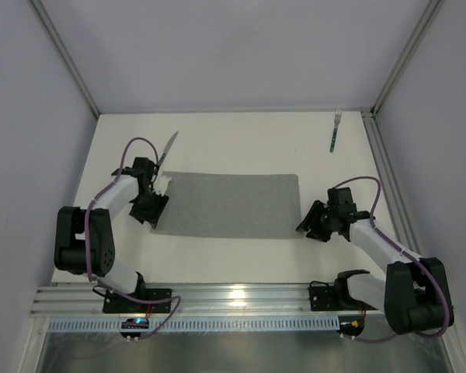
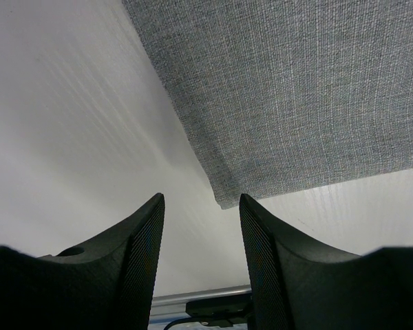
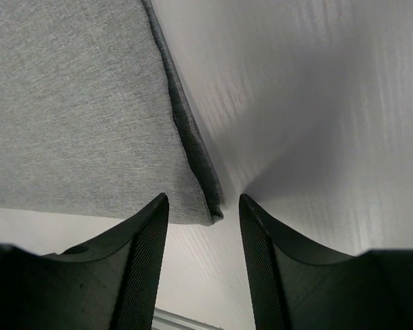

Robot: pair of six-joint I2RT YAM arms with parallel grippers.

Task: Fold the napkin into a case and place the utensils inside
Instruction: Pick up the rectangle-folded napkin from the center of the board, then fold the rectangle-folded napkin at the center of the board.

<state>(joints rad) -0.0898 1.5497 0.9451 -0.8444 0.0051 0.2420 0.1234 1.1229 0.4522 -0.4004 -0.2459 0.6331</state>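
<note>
**Item 1. Napkin** (image 1: 229, 203). Plain grey woven cloth that lay flat as a wide rectangle at the middle of the white table (image 1: 241, 144), long side running left to right. In the right wrist view its right edge showed as a thick, layered lip. That suggests doubled cloth, though hem or fold could not be told apart. It was not yet a narrow case.

**Item 2. Left gripper** (image 2: 201, 201). It was set low at the napkin's near left corner. The fingers stood moderately apart with nothing between them, and the cloth corner lay just ahead of the gap. Judged purpose: lined up to pinch that corner.

**Item 3. Right gripper** (image 3: 201, 201). It mirrored the left at the near right corner. The fingers were apart and gripped nothing, with the corner's tip lying at the mouth of the gap. Judged purpose: to take the matching corner, so that both arms could lift the near edge evenly and carry it over for a fold.

**Item 4. Knife** (image 1: 167, 149). It lay on the table beyond the left arm, just off the napkin's far left corner, outside the cloth.

**Item 5. Fork** (image 1: 335, 130). It had silver tines and a teal handle. It lay at the far right of the table, well apart from the napkin, probably parked clear of the folding.
</note>
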